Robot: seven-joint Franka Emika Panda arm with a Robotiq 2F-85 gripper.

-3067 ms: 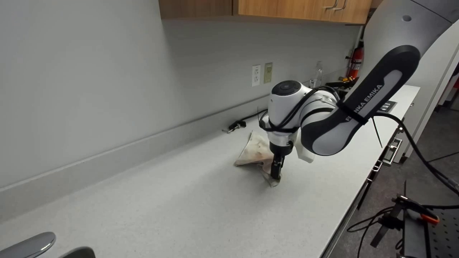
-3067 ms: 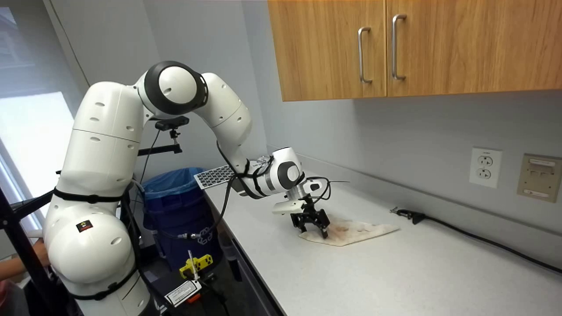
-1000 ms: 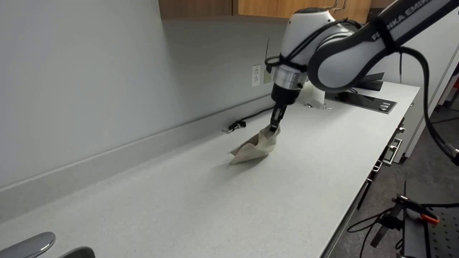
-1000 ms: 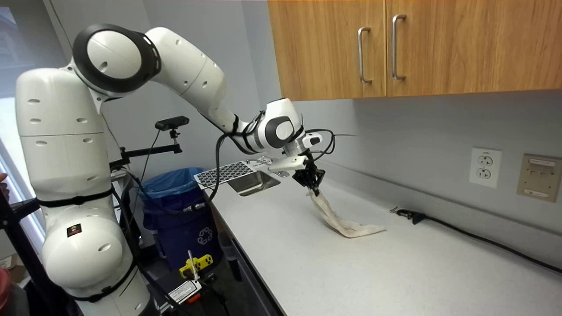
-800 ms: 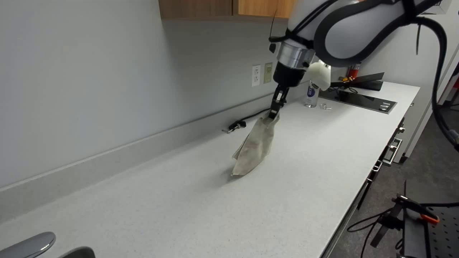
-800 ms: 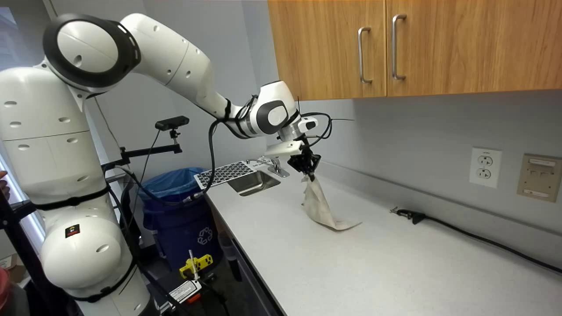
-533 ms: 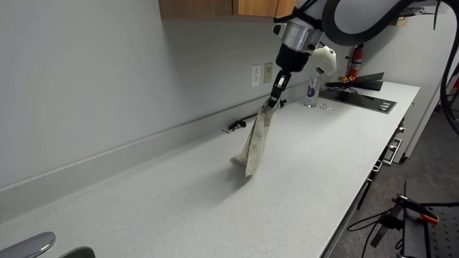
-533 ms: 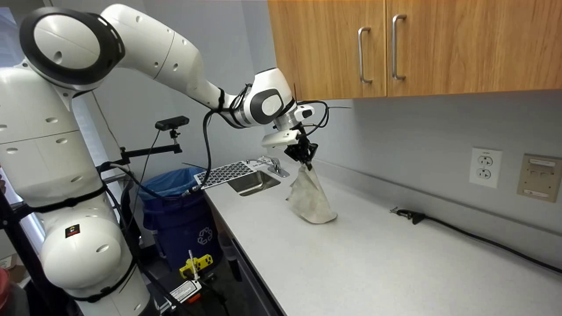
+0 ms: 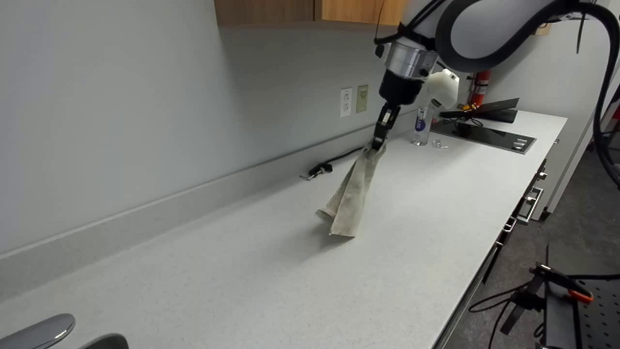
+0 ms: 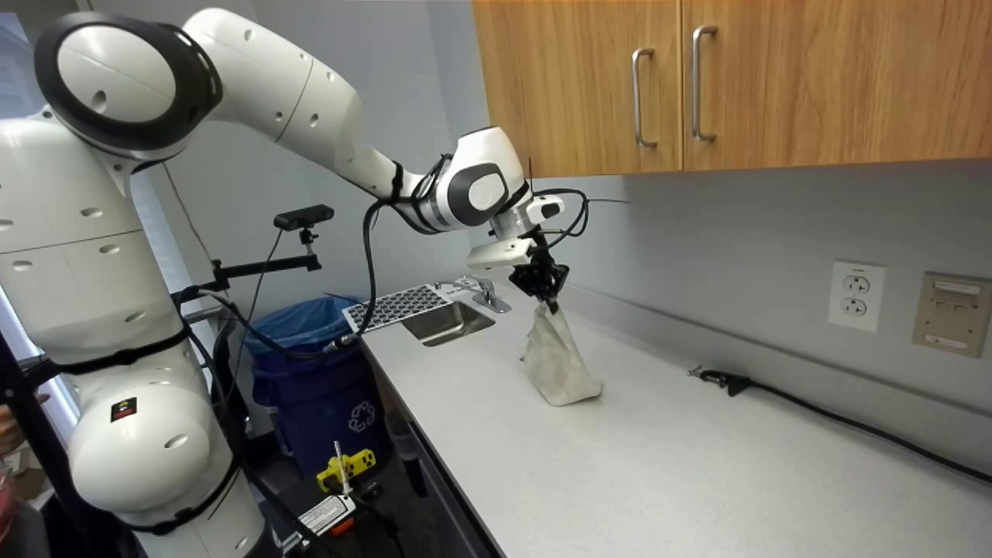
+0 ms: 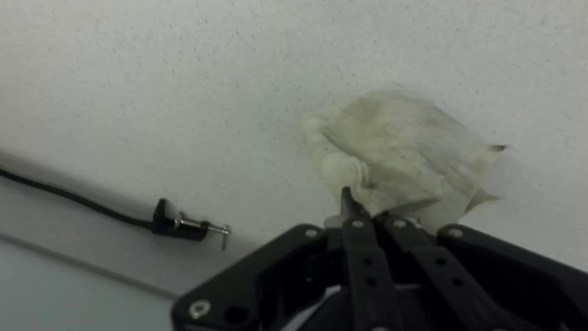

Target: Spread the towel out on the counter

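The off-white, stained towel [image 9: 356,194] hangs bunched and folded from my gripper [image 9: 379,143] above the pale counter [image 9: 232,276]. Its upper end is pinched between the fingertips, and its lower end flares out in two layers and rests on the counter. In an exterior view the towel [image 10: 559,364] drops in a narrow wedge below my gripper [image 10: 550,304]. The wrist view shows crumpled towel [image 11: 404,142] beyond my gripper [image 11: 373,212], whose jaws are together on the cloth. The pinched part itself is mostly hidden by the fingers.
A black clamp with a cable [image 9: 320,169] lies by the backsplash behind the towel. A clear bottle [image 9: 420,127] and a dark glass panel [image 9: 484,138] stand farther along. A sink [image 10: 448,322] lies at the far end; wooden cupboards [image 10: 744,85] hang above.
Over three seconds my gripper has risen, lifting the towel from lying on the counter to hanging. In the last half second it has dipped slightly and the towel has swung a little.
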